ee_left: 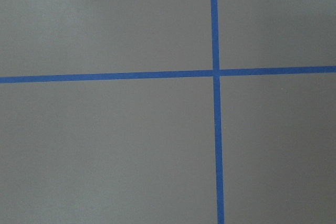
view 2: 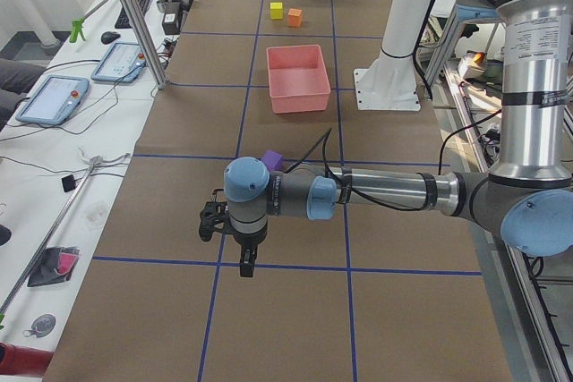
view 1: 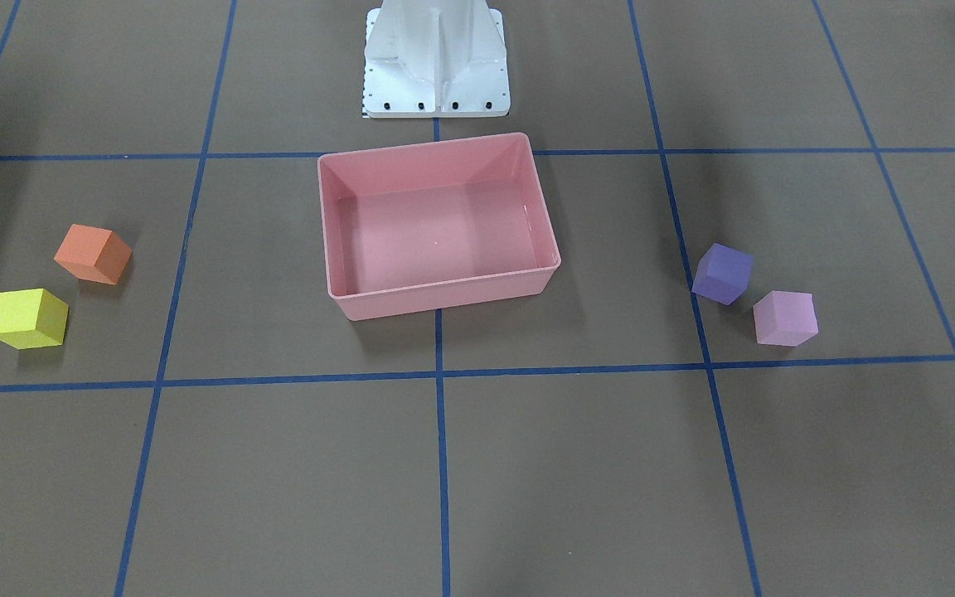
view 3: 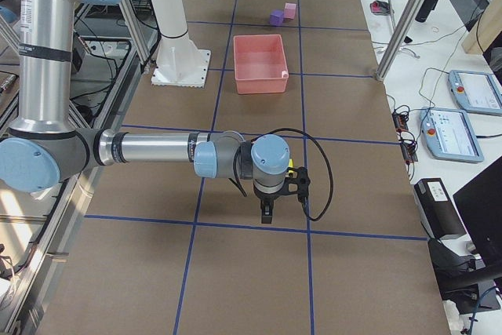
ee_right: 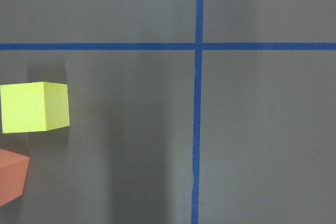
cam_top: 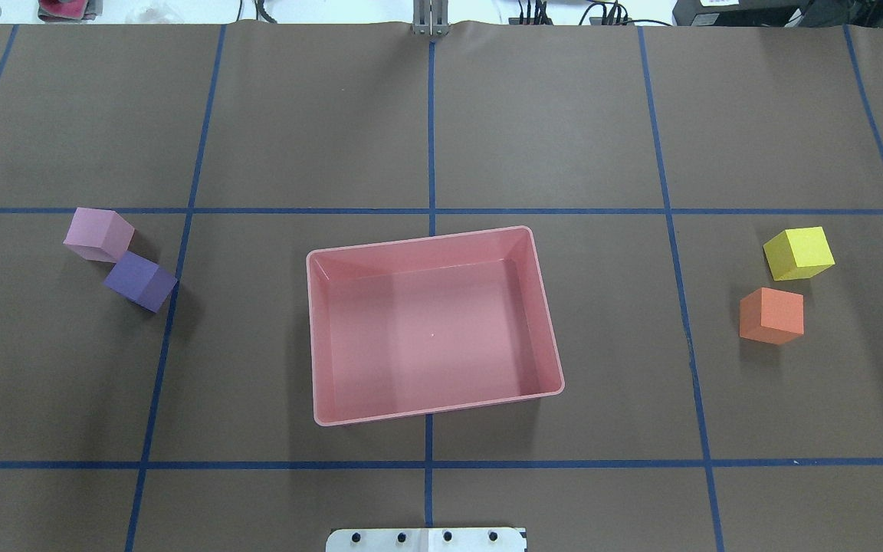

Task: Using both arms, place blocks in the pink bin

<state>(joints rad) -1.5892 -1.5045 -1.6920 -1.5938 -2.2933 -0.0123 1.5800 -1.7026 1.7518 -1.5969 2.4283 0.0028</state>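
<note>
- pink bin (cam_top: 430,330) sits mid-counter (cam_top: 564,115), just in front of the white base (view 1: 436,66), astride the centre blue tape line (cam_top: 430,138) and turned slightly askew to it.
- all four blocks lie on the counter outside the bin, two well off to each side of it.
- on the robot's left of the bin: purple block (cam_top: 140,281) and light pink block (cam_top: 99,234), close together, corners almost meeting; whether they touch, cannot tell. the light pink one is farther from the base.
- on the robot's right of the bin: orange block (cam_top: 772,315) and yellow block (cam_top: 799,253), near each other with a small gap. the yellow one is farther from the base.
- left gripper (view 2: 245,267) hangs pointing down above the counter, well left of the bin, beyond the purple block. its fingers are spread.
- right gripper (view 3: 267,214) hangs pointing down above the counter, well right of the bin. its fingers are spread.
- right wrist view: yellow block at the picture's left edge, a corner of the orange block below it.
</note>
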